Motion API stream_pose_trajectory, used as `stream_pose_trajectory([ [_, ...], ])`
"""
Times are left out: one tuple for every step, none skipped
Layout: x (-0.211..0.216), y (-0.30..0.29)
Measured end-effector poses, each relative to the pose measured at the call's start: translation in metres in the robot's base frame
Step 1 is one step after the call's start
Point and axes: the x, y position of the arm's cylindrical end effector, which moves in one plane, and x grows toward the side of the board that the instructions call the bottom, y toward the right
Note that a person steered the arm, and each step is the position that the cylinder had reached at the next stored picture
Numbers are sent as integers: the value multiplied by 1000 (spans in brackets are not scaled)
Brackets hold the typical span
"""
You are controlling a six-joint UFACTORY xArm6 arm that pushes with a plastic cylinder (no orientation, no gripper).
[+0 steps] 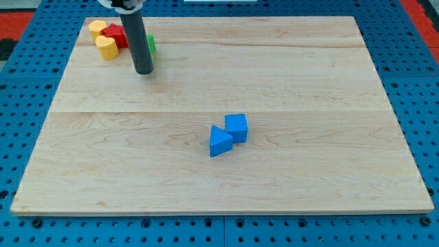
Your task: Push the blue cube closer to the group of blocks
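The blue cube [236,127] sits near the middle of the wooden board, touching a blue triangular block [219,141] at its lower left. A group of blocks lies at the board's top left: two yellow blocks [97,27] [106,47], a red block [116,36] and a green block [151,45] partly hidden behind the rod. My tip [144,71] rests on the board just below the group, next to the green block, far to the upper left of the blue cube.
The wooden board [309,171] lies on a blue perforated table [27,82]. The dark rod comes down from the view's top at the left.
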Motion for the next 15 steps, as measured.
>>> stream_pose_trajectory([
  [-9,-15],
  [-14,-30],
  [-17,-42],
  [-4,-26],
  [5,54],
  [28,165],
  [71,242],
  [113,273],
  [162,274],
  [177,231],
  [169,206],
  [160,185],
  [128,187],
  [96,185],
  [100,171],
])
